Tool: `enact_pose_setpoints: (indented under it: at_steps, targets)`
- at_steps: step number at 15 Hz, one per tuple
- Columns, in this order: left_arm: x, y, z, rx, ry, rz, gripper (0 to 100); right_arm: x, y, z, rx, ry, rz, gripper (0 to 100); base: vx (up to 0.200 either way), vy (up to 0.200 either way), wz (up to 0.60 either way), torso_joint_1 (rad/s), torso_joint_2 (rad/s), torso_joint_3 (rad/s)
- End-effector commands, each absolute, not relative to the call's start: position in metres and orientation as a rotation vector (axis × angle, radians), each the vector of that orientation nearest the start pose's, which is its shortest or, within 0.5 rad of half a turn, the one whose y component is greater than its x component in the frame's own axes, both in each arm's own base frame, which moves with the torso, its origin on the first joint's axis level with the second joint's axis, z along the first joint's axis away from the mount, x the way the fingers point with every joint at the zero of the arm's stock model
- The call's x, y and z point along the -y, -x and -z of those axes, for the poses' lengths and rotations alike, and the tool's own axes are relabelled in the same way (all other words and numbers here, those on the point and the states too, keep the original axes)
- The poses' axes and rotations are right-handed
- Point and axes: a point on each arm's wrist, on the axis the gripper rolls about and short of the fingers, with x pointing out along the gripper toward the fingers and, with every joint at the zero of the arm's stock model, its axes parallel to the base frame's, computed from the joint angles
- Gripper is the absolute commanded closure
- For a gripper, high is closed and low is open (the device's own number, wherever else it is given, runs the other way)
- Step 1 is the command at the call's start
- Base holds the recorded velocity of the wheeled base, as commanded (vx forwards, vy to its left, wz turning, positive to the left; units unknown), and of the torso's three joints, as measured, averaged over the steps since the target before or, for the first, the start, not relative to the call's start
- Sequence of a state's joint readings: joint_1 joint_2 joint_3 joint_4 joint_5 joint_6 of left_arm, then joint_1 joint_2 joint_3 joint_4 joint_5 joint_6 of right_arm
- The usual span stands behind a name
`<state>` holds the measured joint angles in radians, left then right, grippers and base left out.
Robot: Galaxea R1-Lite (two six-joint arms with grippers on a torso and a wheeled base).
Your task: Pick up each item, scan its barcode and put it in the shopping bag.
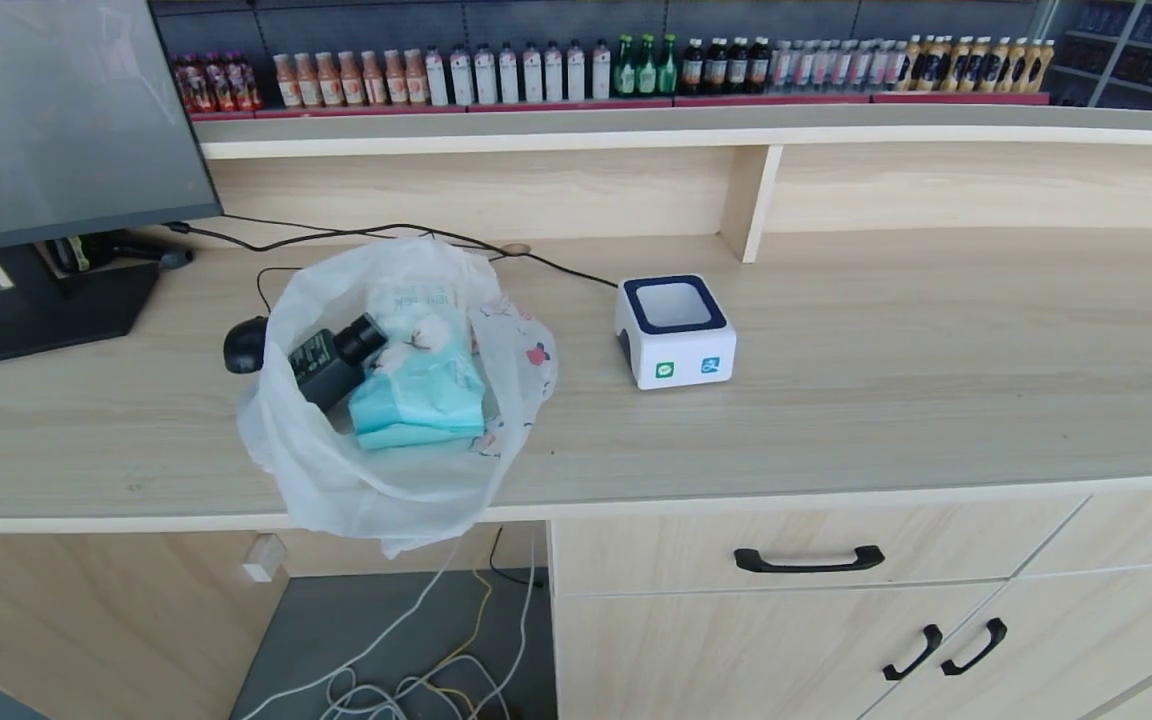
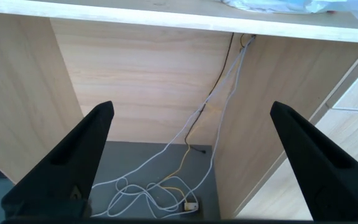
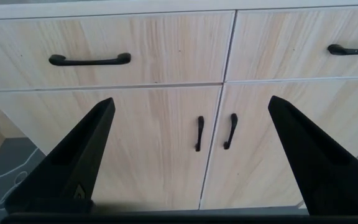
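A translucent white shopping bag [image 1: 406, 470] sits on the wooden counter, hanging slightly over its front edge. Inside it lie a teal pack of tissues [image 1: 421, 385] and a dark bottle [image 1: 331, 360]. The white barcode scanner box [image 1: 674, 330] with a blue-rimmed window stands to the right of the bag. My left gripper [image 2: 191, 162] is open below counter level, facing the recess under the counter with its cables. My right gripper [image 3: 188, 158] is open too, facing the cabinet fronts below the counter. A bit of the bag [image 2: 278, 5] overhangs the counter edge in the left wrist view.
A monitor [image 1: 56, 110] on a black stand fills the counter's back left, with a black mouse [image 1: 246, 345] beside the bag and a cable running to the scanner. A raised shelf backs the counter. Drawers and doors with black handles [image 3: 91, 60] lie below. Loose cables [image 2: 160, 193] lie on the floor.
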<state>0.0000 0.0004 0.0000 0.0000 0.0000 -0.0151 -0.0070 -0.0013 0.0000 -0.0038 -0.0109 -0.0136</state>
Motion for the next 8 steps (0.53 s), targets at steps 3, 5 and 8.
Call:
enact_pose_setpoints:
  at_steps: [3, 5, 8]
  targets:
    - [0.0000, 0.0228, -0.0755, 0.000, 0.014, 0.000, 0, 0.0001, 0.0228, -0.0760, 0.005, 0.011, 0.018, 0, 0.000, -0.200, 0.00, 0.001, 0.00, 0.001]
    - [0.0000, 0.0228, -0.0755, 0.000, 0.015, 0.000, 0, 0.0001, 0.0228, -0.0760, 0.005, 0.011, 0.018, 0, 0.000, 0.000, 0.00, 0.000, 0.00, 0.000]
    - [0.0000, 0.0228, -0.0755, 0.000, 0.015, 0.000, 0, 0.0001, 0.0228, -0.0760, 0.004, 0.012, 0.018, 0, 0.000, 0.000, 0.00, 0.000, 0.00, 0.000]
